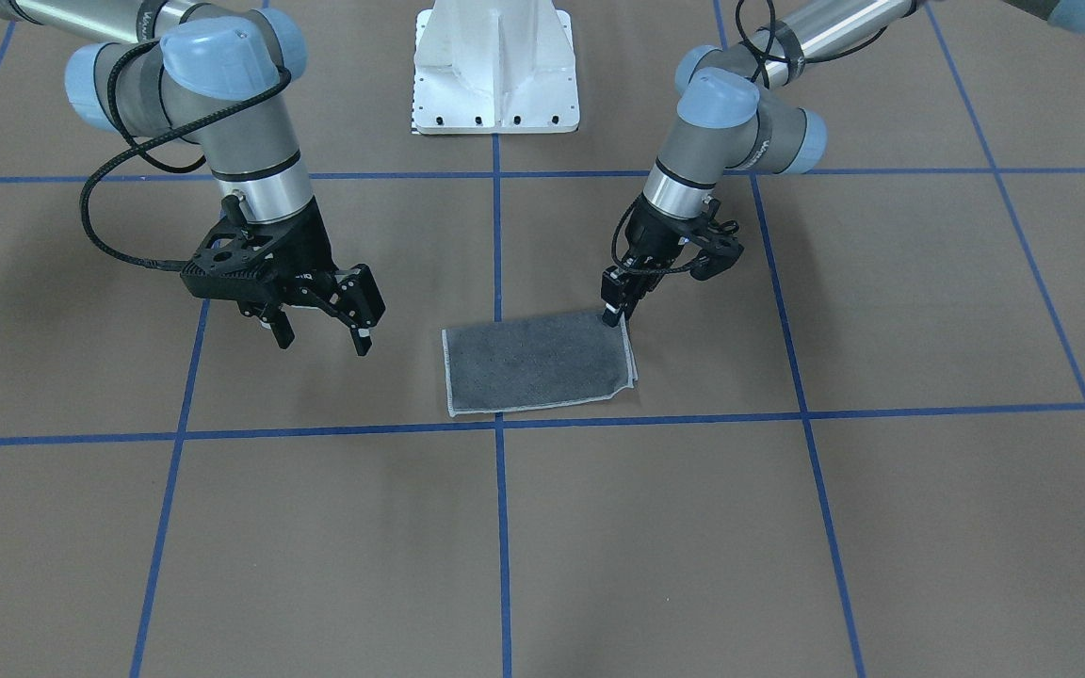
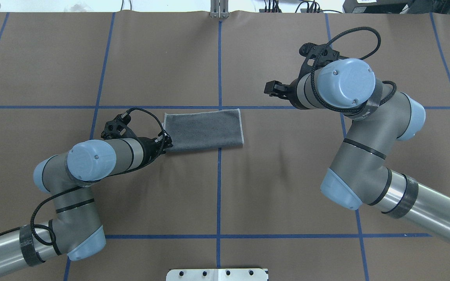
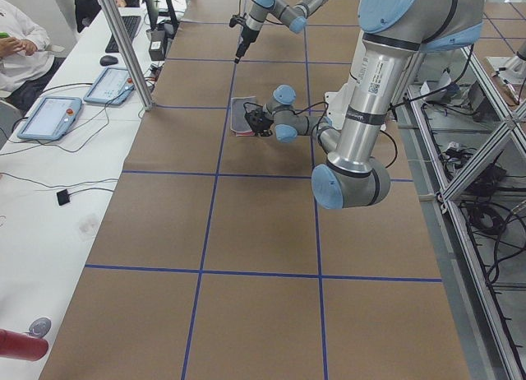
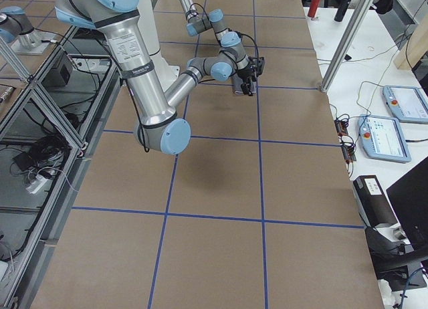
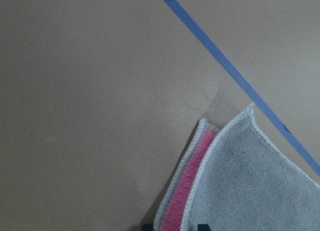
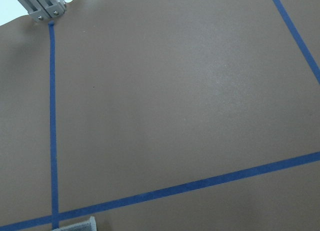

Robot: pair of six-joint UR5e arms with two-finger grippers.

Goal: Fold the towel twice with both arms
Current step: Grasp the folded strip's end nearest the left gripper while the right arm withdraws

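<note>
The towel (image 1: 535, 363) lies flat on the table as a rectangle, dark grey face up, with a light stitched border. My left gripper (image 1: 614, 315) is down at the corner nearest the robot on its left side, closing on the towel's edge. In the left wrist view that corner (image 5: 235, 176) shows a pink layer between grey ones, with the left gripper (image 5: 172, 227) barely visible at the bottom edge. My right gripper (image 1: 326, 339) hangs open above the table, well off the towel's other short side and holding nothing. From overhead, the left gripper (image 2: 165, 146) touches the towel (image 2: 203, 128) and the right gripper (image 2: 272, 89) stays clear of it.
Brown table covering with a grid of blue tape lines (image 1: 497, 235). The white pedestal base (image 1: 495, 66) stands behind the towel. In the exterior left view a side bench holds tablets (image 3: 49, 117), and a person (image 3: 16, 34) sits at it.
</note>
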